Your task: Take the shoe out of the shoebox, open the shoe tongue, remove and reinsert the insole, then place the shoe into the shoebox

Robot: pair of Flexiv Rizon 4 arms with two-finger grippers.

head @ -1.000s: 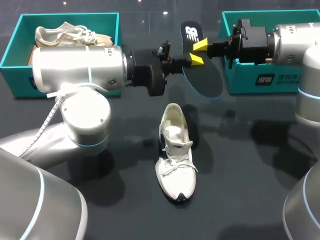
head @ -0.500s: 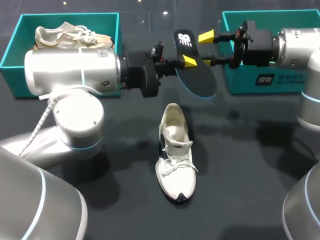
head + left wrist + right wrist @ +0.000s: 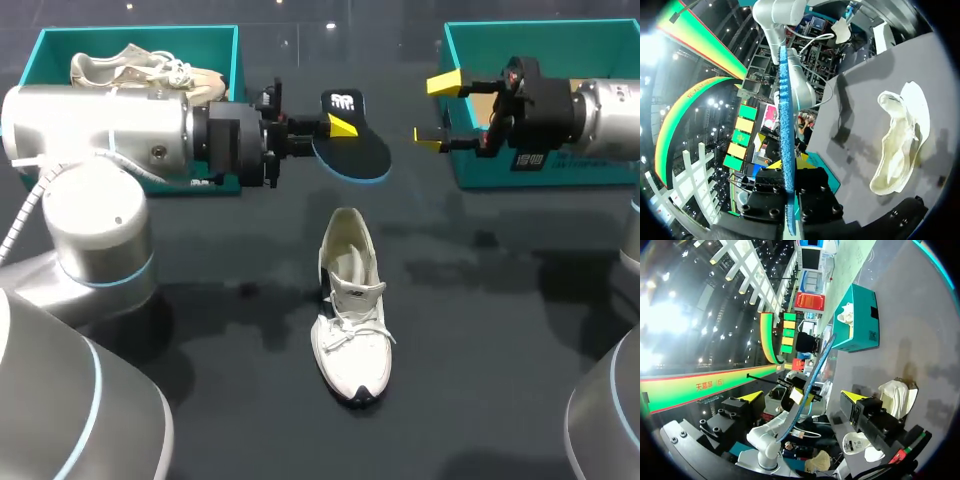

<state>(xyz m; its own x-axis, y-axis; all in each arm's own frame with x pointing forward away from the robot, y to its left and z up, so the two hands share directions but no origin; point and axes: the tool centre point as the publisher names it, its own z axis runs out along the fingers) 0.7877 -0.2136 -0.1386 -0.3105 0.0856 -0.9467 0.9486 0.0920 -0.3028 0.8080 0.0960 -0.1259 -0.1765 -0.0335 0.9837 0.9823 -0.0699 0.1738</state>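
Insole [image 3: 360,155]: black on top with a white mark at its far end and a blue edge. It is held in the air above the table [image 3: 500,330], beyond the heel of the shoe and slightly right of centre, lying nearly flat.
Shoe [image 3: 350,300]: white, low-cut and laced, with a dark toe bumper. It stands upright on its sole at mid-table, toe towards the near side and heel far. The mouth is wide open.
Left gripper [image 3: 340,128]: pinches the insole at its left edge. In the left wrist view the blue edge runs straight up between the two fingers.
Right gripper [image 3: 438,110]: fingers spread wide and holding nothing. It sits at the left front of the right shoebox [image 3: 480,165], well apart from the insole.
Left shoebox [image 3: 140,35]: teal, at far left, with a second shoe [image 3: 140,65], beige-white, lying inside.
Change: a second ago both grippers held the insole, which stood steeply between the boxes. The right gripper has since let go and drawn back to the right. The left arm has carried the insole left and tipped it flatter. The shoe has not shifted.
Hidden: the left gripper's lower finger is under the insole in the head view. The left arm [image 3: 100,125] covers the left shoebox front. The right arm [image 3: 600,110] covers part of the right shoebox. The left wrist view shows the insole edge-on only.
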